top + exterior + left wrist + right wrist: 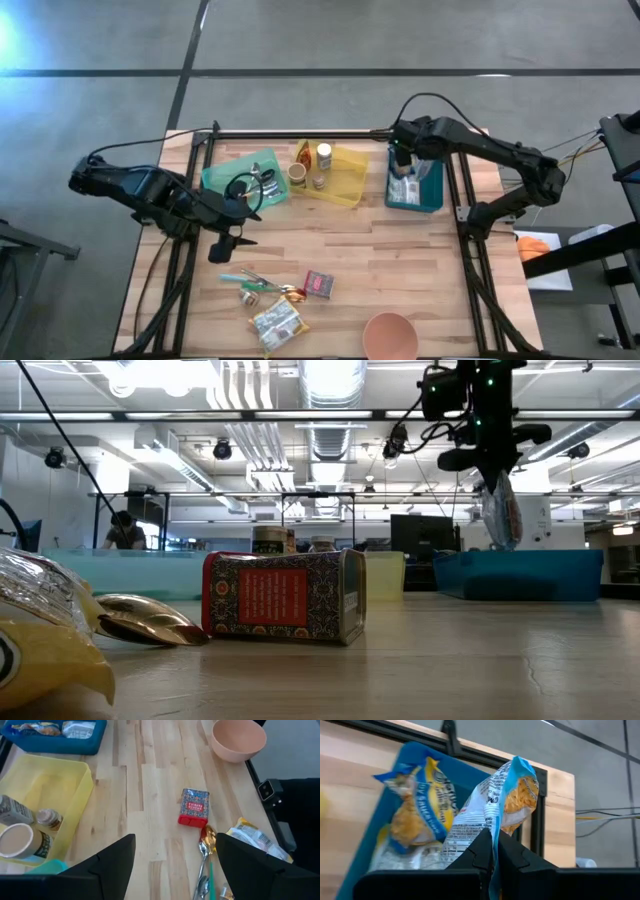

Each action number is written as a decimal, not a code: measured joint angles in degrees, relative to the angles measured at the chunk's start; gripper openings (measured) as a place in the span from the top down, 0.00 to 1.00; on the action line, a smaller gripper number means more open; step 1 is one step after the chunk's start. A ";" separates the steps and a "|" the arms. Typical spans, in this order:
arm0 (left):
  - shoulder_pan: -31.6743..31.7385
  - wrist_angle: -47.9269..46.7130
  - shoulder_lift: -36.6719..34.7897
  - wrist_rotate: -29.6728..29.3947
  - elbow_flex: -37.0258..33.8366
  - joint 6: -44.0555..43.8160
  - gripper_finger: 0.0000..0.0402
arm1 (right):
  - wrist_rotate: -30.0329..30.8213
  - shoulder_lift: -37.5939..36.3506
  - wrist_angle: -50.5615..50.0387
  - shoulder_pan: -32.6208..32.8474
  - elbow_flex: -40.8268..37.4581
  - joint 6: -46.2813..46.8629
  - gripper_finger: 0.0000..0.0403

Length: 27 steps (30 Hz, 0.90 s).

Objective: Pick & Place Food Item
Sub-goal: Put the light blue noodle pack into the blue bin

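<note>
The right gripper is closed on the edge of a food packet, a crinkled foil-and-film bag with a blue seam and yellow contents showing through. The packet hangs above the blue bin at the far right of the table, where another packet of similar print already lies. In the low view the bag dangles limp below the fingers, clear of the bin's rim. It appears light and soft, with no stiffness of its own; it will likely swing and fold when moved, and the film looks slippery, so the sealed seam is the sound place to pinch, as is done here. The contents seem brittle and should not be squeezed across the body. The left gripper stands open and empty over the near-left part of the wooden table, near the green bin, waiting. A red tin, spoons, a yellow packet and a pink bowl lie on the near side; the yellow bin holds jars and a cup.
</note>
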 joint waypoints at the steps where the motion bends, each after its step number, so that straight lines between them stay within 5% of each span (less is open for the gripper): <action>1: 0.04 0.00 0.00 0.01 0.00 0.23 0.30 | 0.06 0.00 0.22 -0.64 -0.39 -0.43 0.98; 12: 0.04 0.07 0.00 -0.44 0.00 2.84 0.30 | 0.40 3.95 5.07 -7.30 -2.24 -7.50 0.98; 27: 0.04 0.17 0.00 -3.38 0.00 8.56 0.30 | -3.24 25.45 5.96 -8.36 6.51 -16.84 0.98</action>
